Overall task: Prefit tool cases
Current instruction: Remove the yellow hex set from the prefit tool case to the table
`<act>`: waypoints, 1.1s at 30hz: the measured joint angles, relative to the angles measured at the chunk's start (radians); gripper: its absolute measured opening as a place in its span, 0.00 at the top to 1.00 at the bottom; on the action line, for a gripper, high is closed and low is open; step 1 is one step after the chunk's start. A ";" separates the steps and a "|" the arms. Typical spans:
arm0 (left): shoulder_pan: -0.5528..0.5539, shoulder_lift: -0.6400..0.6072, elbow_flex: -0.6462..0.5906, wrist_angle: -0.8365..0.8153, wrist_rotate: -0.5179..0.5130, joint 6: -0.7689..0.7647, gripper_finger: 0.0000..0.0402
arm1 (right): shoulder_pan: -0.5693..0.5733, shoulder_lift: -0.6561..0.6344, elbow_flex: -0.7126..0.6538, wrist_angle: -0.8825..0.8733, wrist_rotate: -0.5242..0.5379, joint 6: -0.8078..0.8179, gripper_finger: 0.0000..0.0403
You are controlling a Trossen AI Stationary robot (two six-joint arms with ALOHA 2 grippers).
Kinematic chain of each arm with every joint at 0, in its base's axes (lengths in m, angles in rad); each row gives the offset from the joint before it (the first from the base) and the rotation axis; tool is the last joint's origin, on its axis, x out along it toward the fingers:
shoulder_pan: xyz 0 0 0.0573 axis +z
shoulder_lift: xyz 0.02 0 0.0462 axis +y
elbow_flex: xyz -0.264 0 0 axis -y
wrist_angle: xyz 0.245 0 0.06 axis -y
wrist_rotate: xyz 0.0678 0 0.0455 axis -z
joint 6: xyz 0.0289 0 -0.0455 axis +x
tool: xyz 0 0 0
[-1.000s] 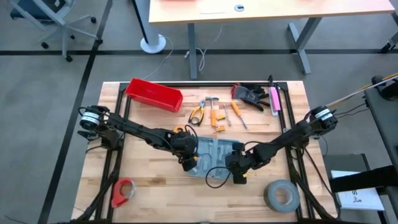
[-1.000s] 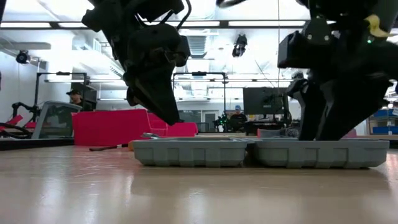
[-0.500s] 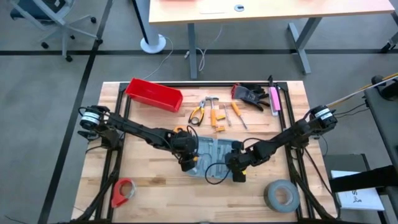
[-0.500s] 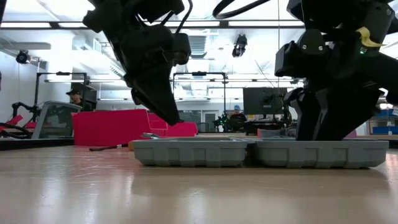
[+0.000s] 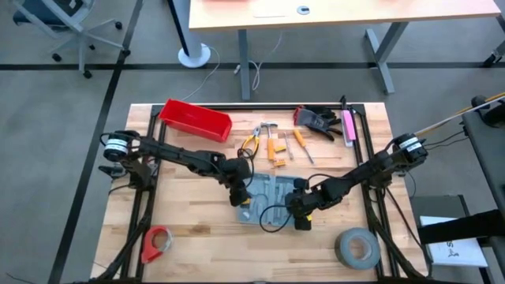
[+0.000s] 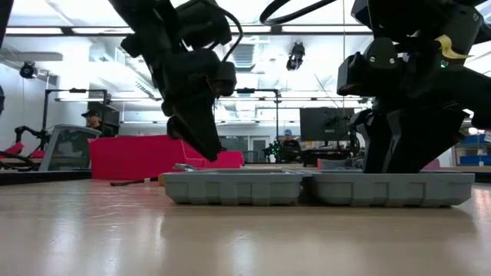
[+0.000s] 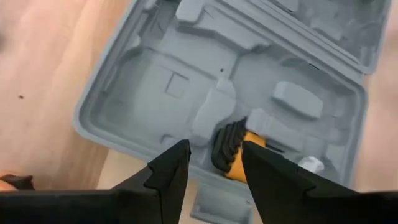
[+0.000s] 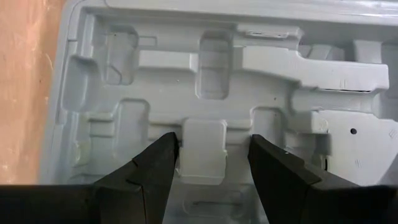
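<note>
The grey tool case (image 5: 276,189) lies open and flat at the table's middle, both halves up, with moulded recesses showing (image 7: 155,93). A black-and-orange tool handle (image 7: 231,152) lies in a recess of its left half. My left gripper (image 7: 214,149) hangs open just above that handle, slanting down over the left half (image 6: 211,149). My right gripper (image 8: 211,146) is open and low in the right half (image 6: 391,161). Its fingers stand on either side of a raised moulded block (image 8: 202,152). My left gripper touches nothing. My right gripper comes slanting down from the table's right into the case's right half, one finger on each side of the raised block (image 8: 202,134). Whether the fingers touch the block or the case floor, I cannot tell.
Beyond the case lie pliers (image 5: 251,143), orange-handled tools (image 5: 274,148), a screwdriver (image 5: 302,146), black-and-red gloves (image 5: 318,120) and a pink tool (image 5: 347,126). A red bin (image 5: 196,120) stands far left. A grey tape roll (image 5: 357,247) and a red tape dispenser (image 5: 158,243) sit near the front edge.
My left gripper has swung a little toward the table's far edge, staying over the case's left half. The case and my right gripper have kept still.
</note>
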 joint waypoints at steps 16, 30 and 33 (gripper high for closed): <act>0.014 0.105 0.078 -0.057 0.137 0.043 0.63 | 0.000 0.001 -0.001 0.008 0.000 0.000 0.55; 0.012 0.161 0.151 -0.203 0.045 0.129 0.63 | -0.003 0.002 -0.002 0.027 0.003 -0.011 0.54; 0.003 0.212 0.193 -0.225 0.125 0.150 0.63 | -0.009 0.002 -0.002 0.023 -0.002 -0.012 0.54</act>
